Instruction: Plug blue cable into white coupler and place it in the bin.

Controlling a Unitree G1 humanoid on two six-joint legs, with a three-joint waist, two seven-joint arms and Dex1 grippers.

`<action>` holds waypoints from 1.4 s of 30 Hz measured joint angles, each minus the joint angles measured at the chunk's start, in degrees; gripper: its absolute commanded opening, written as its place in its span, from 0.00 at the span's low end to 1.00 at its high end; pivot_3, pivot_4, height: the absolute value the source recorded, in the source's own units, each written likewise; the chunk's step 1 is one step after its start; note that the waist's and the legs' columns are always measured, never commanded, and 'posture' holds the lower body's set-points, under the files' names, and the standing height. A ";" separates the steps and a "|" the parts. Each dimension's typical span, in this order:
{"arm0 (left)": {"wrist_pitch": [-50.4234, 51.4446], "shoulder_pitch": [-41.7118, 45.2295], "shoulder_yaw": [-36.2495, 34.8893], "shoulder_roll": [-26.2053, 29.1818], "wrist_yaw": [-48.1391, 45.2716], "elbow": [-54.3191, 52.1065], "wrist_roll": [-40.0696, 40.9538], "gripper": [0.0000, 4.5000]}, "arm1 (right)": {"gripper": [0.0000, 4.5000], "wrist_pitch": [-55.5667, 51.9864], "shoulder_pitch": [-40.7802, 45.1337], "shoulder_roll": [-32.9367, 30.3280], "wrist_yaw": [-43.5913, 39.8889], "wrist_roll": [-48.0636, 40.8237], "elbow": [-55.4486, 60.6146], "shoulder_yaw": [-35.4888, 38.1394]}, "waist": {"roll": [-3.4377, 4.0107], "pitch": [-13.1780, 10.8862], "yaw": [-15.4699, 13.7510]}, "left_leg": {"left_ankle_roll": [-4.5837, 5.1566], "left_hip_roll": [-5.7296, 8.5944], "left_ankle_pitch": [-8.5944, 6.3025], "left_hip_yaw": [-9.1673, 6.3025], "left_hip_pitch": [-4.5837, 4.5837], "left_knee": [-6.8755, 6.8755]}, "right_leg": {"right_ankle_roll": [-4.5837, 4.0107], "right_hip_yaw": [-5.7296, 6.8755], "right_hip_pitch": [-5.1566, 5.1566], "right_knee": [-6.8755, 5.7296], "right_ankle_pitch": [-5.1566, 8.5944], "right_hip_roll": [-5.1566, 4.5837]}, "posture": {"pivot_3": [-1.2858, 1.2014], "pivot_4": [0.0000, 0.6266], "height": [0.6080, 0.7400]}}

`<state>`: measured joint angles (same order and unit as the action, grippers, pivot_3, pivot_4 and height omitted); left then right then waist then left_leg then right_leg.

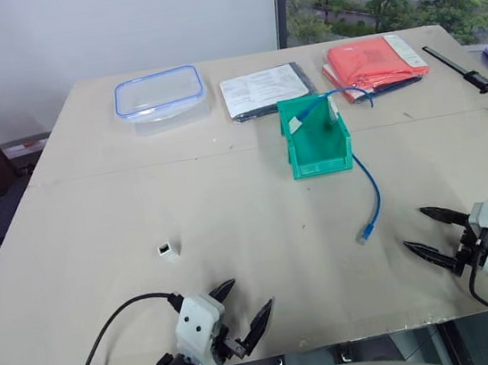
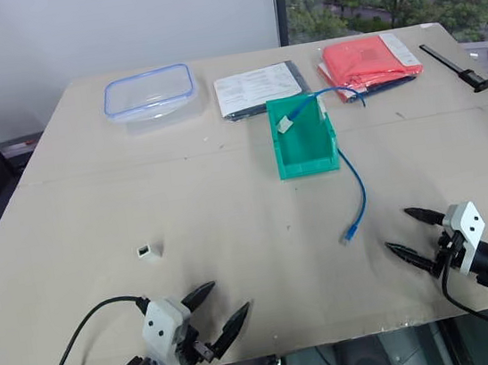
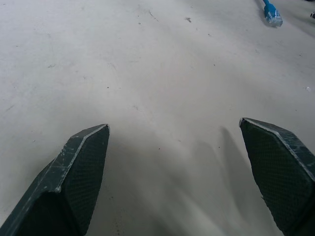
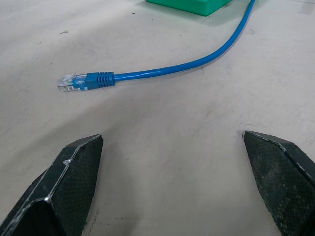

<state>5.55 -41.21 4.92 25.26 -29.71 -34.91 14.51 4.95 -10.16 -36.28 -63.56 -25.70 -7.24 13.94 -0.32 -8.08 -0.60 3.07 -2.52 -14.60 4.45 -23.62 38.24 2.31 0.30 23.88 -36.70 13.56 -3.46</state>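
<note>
The blue cable (image 1: 372, 185) runs from inside the green bin (image 1: 318, 147), over its right wall, and curves down the table. Its free clear plug (image 4: 70, 82) lies on the table just ahead of my right gripper (image 1: 415, 228), which is open and holds nothing. The white coupler (image 1: 167, 248) sits alone on the table at the left, its dark socket visible. My left gripper (image 1: 248, 296) is open near the table's front edge, nearer than the coupler and to its right. The cable's other plug (image 1: 298, 124) rests inside the bin.
A clear blue-rimmed container (image 1: 160, 94), papers (image 1: 263, 90), a red folder (image 1: 374, 62) and a black tool (image 1: 463, 68) lie along the far side of the table (image 1: 96, 220). Both grippers hover close to its front edge.
</note>
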 measured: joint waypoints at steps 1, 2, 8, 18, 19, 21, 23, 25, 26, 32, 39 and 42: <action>0.00 0.00 0.00 0.00 0.00 0.00 0.00 0.96 | 1.00 0.00 0.00 0.00 0.00 0.00 0.00 0.00 | 0.00 0.00 0.00 | 0.00 0.00 0.00 0.00 0.00 0.00 | 0.00 0.00 0.00 0.00 0.00 0.00 | 0.52 0.24 1.00; 0.10 0.11 -0.13 0.17 -0.12 -0.02 0.21 0.96 | 1.00 0.03 0.00 0.00 0.00 0.01 -0.01 0.00 | 0.00 0.00 -0.01 | 0.00 0.00 0.00 0.00 0.00 0.00 | 0.00 0.00 0.00 0.00 0.00 0.00 | 0.52 0.24 1.00; 0.15 0.55 -3.05 1.35 -1.59 0.59 1.52 0.96 | 1.00 0.09 0.24 -0.01 -0.28 0.04 -0.12 -0.01 | 0.01 0.01 -0.01 | 0.00 -0.04 0.00 0.01 0.01 0.01 | 0.00 -0.01 -0.01 -0.02 0.00 0.07 | 0.52 0.24 1.00; -0.19 0.44 -3.48 1.26 -2.36 0.78 1.53 0.96 | 1.00 0.10 0.37 -0.01 -0.97 0.10 -0.16 -0.01 | -0.02 -0.02 -0.02 | 0.00 -0.03 0.00 0.02 0.01 0.02 | -0.01 -0.02 -0.06 -0.02 -0.01 0.07 | 0.52 0.24 1.00; -0.19 0.45 -3.49 1.25 -2.41 0.79 1.53 0.96 | 1.00 0.10 0.36 -0.01 -0.97 0.14 -0.16 -0.01 | -0.03 -0.02 -0.02 | 0.00 -0.03 0.00 0.02 0.01 0.02 | -0.01 -0.02 -0.06 -0.02 -0.01 0.07 | 0.52 0.24 1.00; -0.26 0.46 -3.55 1.23 -2.56 0.88 1.53 0.96 | 1.00 0.14 0.36 -0.04 -0.99 0.28 -0.18 -0.01 | -0.02 -0.01 -0.02 | 0.00 -0.03 0.00 0.02 0.01 0.02 | -0.01 -0.02 -0.06 -0.02 -0.01 0.07 | 0.52 0.24 1.00; -0.45 0.47 -3.63 1.22 -2.72 1.04 1.53 0.96 | 1.00 0.27 0.36 -0.18 -1.10 0.48 -0.26 -0.01 | -0.02 -0.01 -0.02 | 0.00 -0.03 0.00 0.02 0.01 0.02 | -0.01 -0.02 -0.06 -0.02 -0.01 0.08 | 0.52 0.24 1.00; -0.97 0.53 -3.75 1.37 -3.16 1.43 1.49 0.96 | 1.00 0.33 0.39 -1.00 -1.63 0.55 -0.25 -0.01 | 0.00 0.00 -0.02 | 0.00 -0.03 0.00 0.02 0.01 0.02 | -0.02 -0.03 -0.06 -0.02 -0.01 0.08 | 0.52 0.24 1.00; -1.10 0.69 -3.93 1.63 -3.57 1.61 1.49 0.96 | 1.00 0.29 0.54 -1.48 -2.19 0.54 -0.19 -0.02 | 0.00 0.00 -0.01 | 0.00 -0.03 0.00 0.02 0.01 0.03 | -0.02 -0.03 -0.06 -0.03 -0.01 0.09 | 0.52 0.24 1.00; 0.89 7.13 -7.05 10.51 -11.00 1.91 4.12 0.96 | 1.00 -0.68 7.47 -8.06 -7.44 2.02 4.30 -3.96 | -0.05 -0.05 -0.06 | 0.00 -0.18 0.01 -0.06 0.09 0.13 | -0.03 -0.03 -0.05 -0.10 -0.02 0.30 | 0.52 0.24 1.00; 4.93 18.48 -10.26 24.59 -26.79 0.23 12.77 0.96 | 1.00 -1.19 21.10 -12.54 -16.11 8.18 3.83 -15.79 | -0.11 -0.10 -0.11 | -0.01 -0.16 0.01 0.03 -0.03 0.12 | -0.05 -0.06 -0.09 -0.01 -0.03 0.29 | 0.52 0.24 1.00; 6.97 22.31 -10.49 27.91 -31.04 -0.02 15.57 0.96 | 1.00 0.59 26.18 -12.54 -19.43 10.49 1.38 -19.90 | -0.13 -0.18 -0.10 | -0.01 -0.13 0.01 0.04 -0.04 0.11 | -0.04 -0.06 -0.06 -0.01 -0.03 0.33 | 0.52 0.24 1.00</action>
<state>12.52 -18.90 -5.57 53.17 -60.75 -34.93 30.09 5.54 16.02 -48.82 -82.99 -15.20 -5.86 -5.96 -0.44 -8.25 -0.70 3.06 -2.65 -14.59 4.49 -23.67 38.35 2.27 0.25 23.82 -36.71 13.53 -3.13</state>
